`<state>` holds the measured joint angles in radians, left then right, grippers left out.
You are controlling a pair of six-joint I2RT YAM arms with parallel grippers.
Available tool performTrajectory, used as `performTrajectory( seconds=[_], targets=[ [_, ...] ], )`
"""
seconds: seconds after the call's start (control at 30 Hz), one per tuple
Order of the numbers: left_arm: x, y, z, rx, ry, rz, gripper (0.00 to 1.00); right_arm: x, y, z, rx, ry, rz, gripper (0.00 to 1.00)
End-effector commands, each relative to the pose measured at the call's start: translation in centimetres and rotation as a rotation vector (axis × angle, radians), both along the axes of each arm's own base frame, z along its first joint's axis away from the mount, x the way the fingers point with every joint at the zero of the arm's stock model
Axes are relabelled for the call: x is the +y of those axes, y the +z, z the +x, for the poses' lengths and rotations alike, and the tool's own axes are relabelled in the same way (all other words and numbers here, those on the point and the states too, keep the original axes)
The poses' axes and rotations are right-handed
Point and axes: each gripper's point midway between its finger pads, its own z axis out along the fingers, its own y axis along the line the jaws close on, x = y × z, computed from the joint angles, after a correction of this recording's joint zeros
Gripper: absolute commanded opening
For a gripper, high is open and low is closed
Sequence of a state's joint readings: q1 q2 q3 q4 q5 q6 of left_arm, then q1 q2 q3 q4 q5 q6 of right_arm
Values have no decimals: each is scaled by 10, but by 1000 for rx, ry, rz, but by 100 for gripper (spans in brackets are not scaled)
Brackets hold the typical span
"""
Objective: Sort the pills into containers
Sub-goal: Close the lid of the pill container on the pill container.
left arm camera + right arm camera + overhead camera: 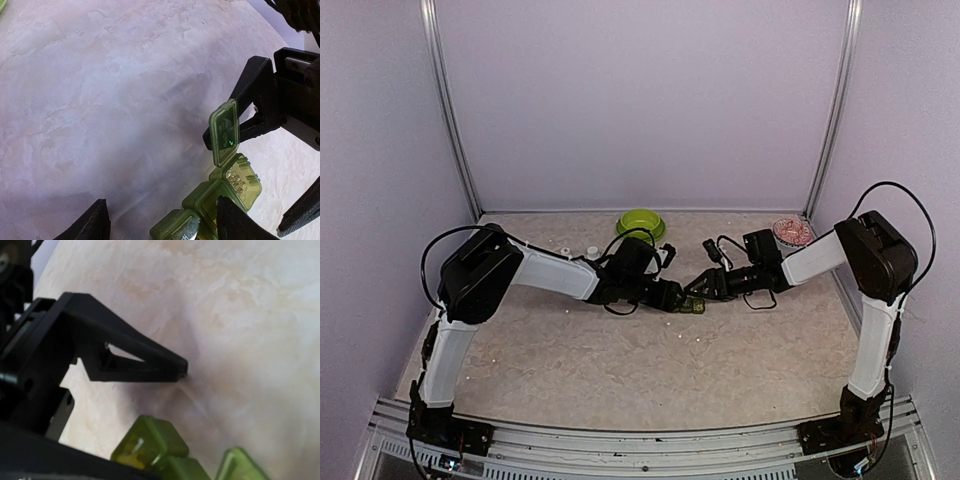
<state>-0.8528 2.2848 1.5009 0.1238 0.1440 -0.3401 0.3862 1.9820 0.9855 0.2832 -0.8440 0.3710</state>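
Left gripper (pixel 160 207) hangs jaws apart around the pill box (pixel 205 197) at mid-table, its near end cut off from sight. Right gripper (pixel 705 286), jaws also apart, flanks the raised end lid (pixel 223 132); pills (pixel 239 180) inside are blurry specks.

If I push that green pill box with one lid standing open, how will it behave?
The pill box looks like small, thin plastic, so it is probably light and apt to slide on the smooth table. Its open lid stands upright; a push there would likely swing it rather than move the box. A jolt might spill the pills inside.
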Motion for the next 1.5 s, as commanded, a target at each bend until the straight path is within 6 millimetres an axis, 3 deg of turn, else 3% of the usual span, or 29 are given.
performTrajectory(
  seconds=[0.0, 0.23, 0.8, 1.47],
  targets=[
    [6, -32, -15, 45, -21, 98, 66, -2, 6, 6, -20, -8, -1, 78],
    [6, -37, -26, 47, -39, 121, 66, -2, 11, 6, -35, -3, 12, 76],
    [16, -48, -27, 49, -12, 165, 64, -5, 42, -10, -99, 12, 59, 71],
    [20, -46, -24, 49, 2, 160, 64, -2, 18, -38, -11, 32, 41, 56]
  ],
)
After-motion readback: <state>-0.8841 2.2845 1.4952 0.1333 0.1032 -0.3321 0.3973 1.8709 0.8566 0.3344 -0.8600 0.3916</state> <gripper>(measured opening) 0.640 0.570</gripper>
